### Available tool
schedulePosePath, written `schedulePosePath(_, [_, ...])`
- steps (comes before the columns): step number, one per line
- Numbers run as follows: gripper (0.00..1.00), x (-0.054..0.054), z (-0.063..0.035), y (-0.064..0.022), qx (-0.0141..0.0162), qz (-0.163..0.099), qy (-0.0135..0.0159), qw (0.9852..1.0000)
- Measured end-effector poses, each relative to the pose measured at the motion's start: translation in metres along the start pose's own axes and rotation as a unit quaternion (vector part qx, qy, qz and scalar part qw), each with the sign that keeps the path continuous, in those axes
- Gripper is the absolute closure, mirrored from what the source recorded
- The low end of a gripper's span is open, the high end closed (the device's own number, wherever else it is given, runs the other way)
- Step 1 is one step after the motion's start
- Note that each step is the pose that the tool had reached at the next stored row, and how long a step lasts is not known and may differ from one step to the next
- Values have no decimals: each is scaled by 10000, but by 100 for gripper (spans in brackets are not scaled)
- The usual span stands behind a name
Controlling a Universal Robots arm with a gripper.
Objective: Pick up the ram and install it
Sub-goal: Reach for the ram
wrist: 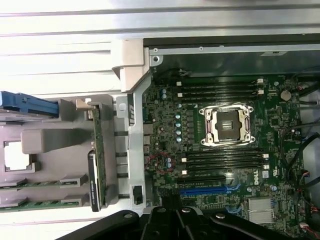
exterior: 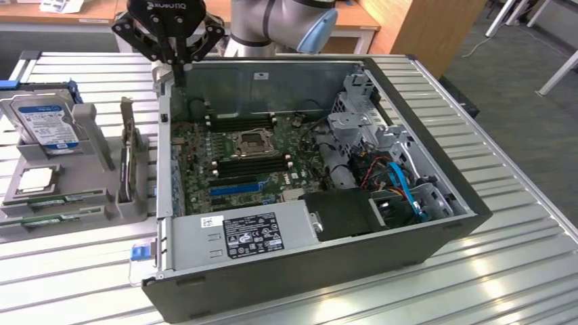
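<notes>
Claw [exterior: 180, 66]: we saw it pinched together, holding nothing, over a far corner of the open computer case [exterior: 361, 271] | Ram [exterior: 56, 200]: we saw two green sticks standing on edge in the gray tray [exterior: 107, 211] just beside the case, well away from the claw

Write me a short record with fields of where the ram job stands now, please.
gripper: shut, empty, above the case's far corner on the exterior view's left
ram: two sticks standing in the tray, untouched
tray: beside the case; also holds a hard drive, a chip and an upright card
slots: black, empty, on both sides of the socket
case: open, lying on the table
</notes>
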State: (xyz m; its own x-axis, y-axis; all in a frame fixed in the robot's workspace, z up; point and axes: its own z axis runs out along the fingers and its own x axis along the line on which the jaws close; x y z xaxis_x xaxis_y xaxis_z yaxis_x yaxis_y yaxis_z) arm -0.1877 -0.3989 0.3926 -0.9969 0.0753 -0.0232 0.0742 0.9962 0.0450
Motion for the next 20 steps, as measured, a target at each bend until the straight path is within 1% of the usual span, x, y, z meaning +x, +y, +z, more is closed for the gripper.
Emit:
schedulePosePath(7, [90,130,0,-9,0,1,1,10000])
schedulePosePath(20, [90,418,-4,-31,0,0,1,10000])
